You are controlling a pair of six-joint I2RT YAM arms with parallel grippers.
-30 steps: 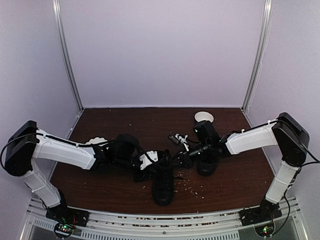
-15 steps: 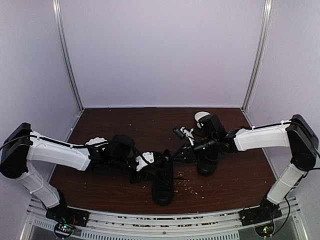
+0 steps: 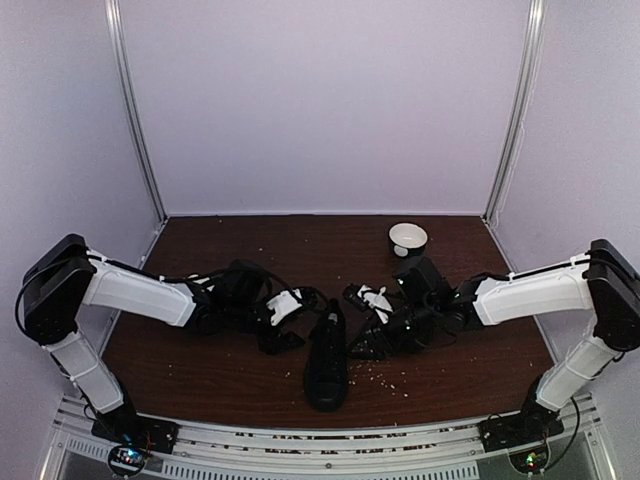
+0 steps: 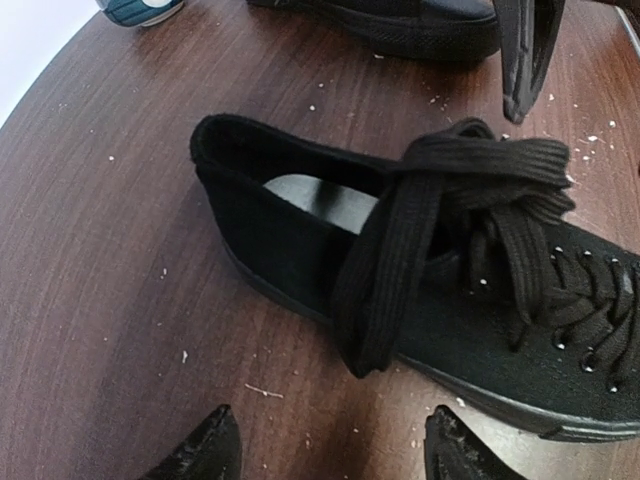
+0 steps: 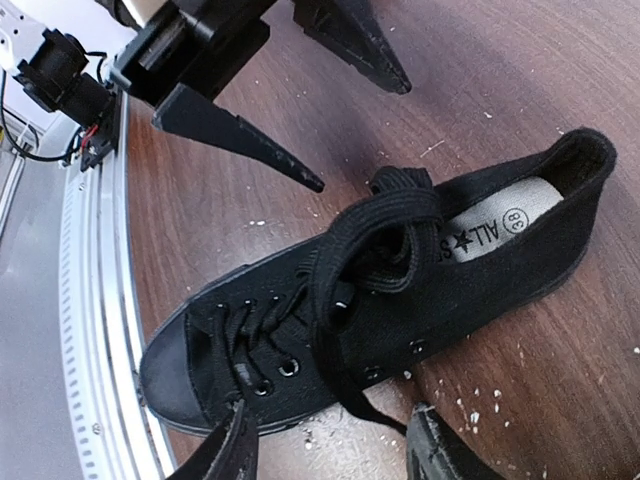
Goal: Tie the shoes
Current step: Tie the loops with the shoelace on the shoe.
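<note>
- Item, near shoe point(image 3: 327, 362): black low-top canvas sneaker lying on the counter point(image 3: 220, 250) between the two arms, toe toward the arm bases, heel toward the back wall.
- Item, laces point(image 4: 400, 250): flat, ribbed black tape, bunched in a loose crossing over the throat, with one loop hanging down the shoe's side. Whether it counts as a finished bow cannot be told.
- Item, far shoe point(image 4: 400, 22): same make, just beyond the first and largely under the right arm.
- Handling, as judged: the canvas upper is soft and light and would likely slide if tugged. The laces are limp, with enough rib to hold in a pinch. Best taken at a loop or free end, not at the canvas.
- Left hand point(image 4: 330, 420): fingers spread, nothing between them, low beside the heel side of the near shoe, arm reaching in from the left.
- Right hand point(image 5: 330, 410): fingers likewise parted and empty, hovering just off the shoe's opposite flank, pointing toward the left hand.
- Sundries: white bowl point(image 3: 408, 238) well back on the right; pale crumbs point(image 3: 385, 378) scattered by the toe.
</note>
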